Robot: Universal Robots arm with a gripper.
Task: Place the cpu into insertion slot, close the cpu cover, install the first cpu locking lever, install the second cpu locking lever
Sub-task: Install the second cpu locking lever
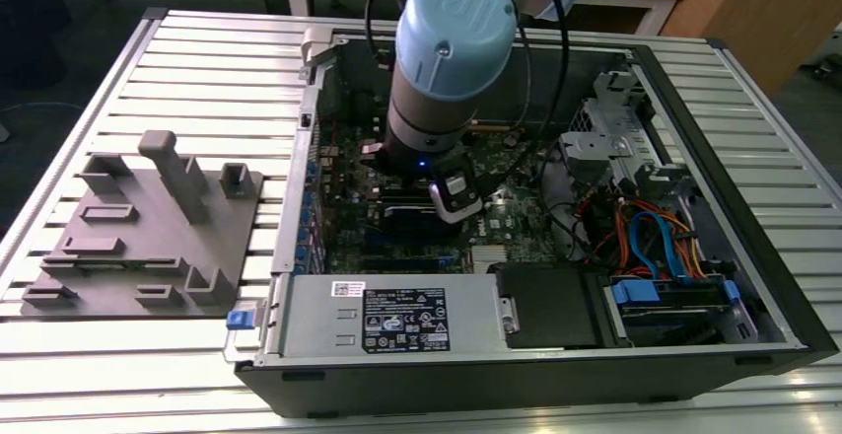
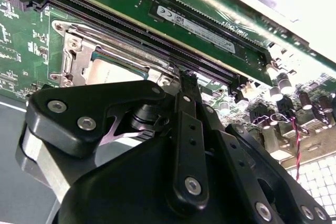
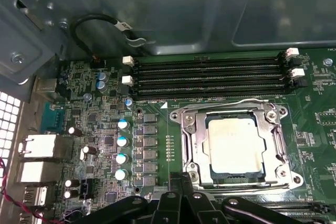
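— Where's my hand [image 3: 181, 203]?
— Low in the first wrist view's frame, just short of the socket; its fingers are shut.
— And the cpu [image 3: 233, 146]?
— Seated in the insertion slot [image 3: 195, 179], right of centre, with the cpu cover [image 3: 278, 145] closed around it. Beyond run the black memory slots [image 3: 210, 77].

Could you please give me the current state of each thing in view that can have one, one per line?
cpu: seated flat in the socket.
insertion slot: occupied by the cpu.
cpu cover: closed down around the cpu.
locking lever: lying flat along the cover's edge.
memory slots: empty in the first wrist view.
computer case: side open.
gripper: hovering at the socket's edge.
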